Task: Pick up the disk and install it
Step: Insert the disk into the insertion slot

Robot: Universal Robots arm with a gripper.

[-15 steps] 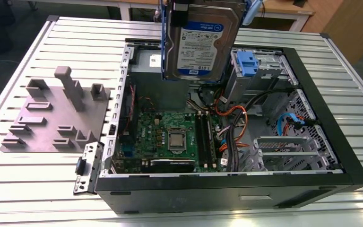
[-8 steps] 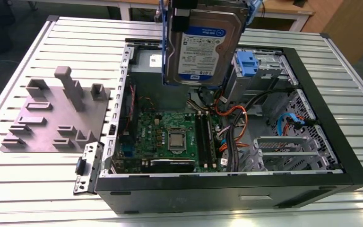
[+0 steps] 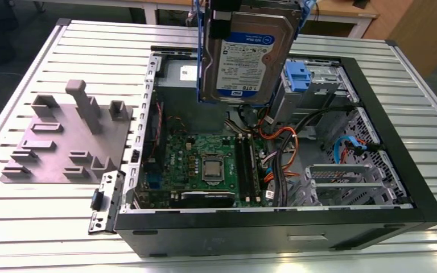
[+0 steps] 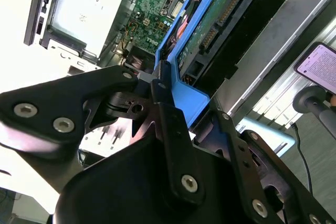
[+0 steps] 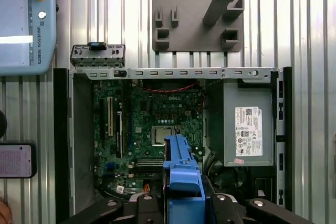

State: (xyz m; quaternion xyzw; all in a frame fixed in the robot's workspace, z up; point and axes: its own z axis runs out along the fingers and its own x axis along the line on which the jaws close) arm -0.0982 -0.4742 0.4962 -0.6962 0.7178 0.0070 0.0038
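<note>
The pick-up looks done and the install not yet made. The disk (image 3: 247, 57) is in the air above the open computer case (image 3: 279, 230), which lies on its side on the slatted metal surface (image 3: 431, 142). In the second wrist view the claw (image 4: 186, 95) is closed on the disk's blue carrier frame at one short end. The disk touches nothing inside the case. It hangs over the far side of the case, above the motherboard (image 3: 203, 165) and near the blue latch (image 3: 297, 77) by the drive cage. Seating it in a bay is left to do, as I judge it.

In the exterior view the disk hangs nearly upright, its long axis running up and down with a slight tilt. Its labelled face is toward the camera and its free short end points down into the case
</note>
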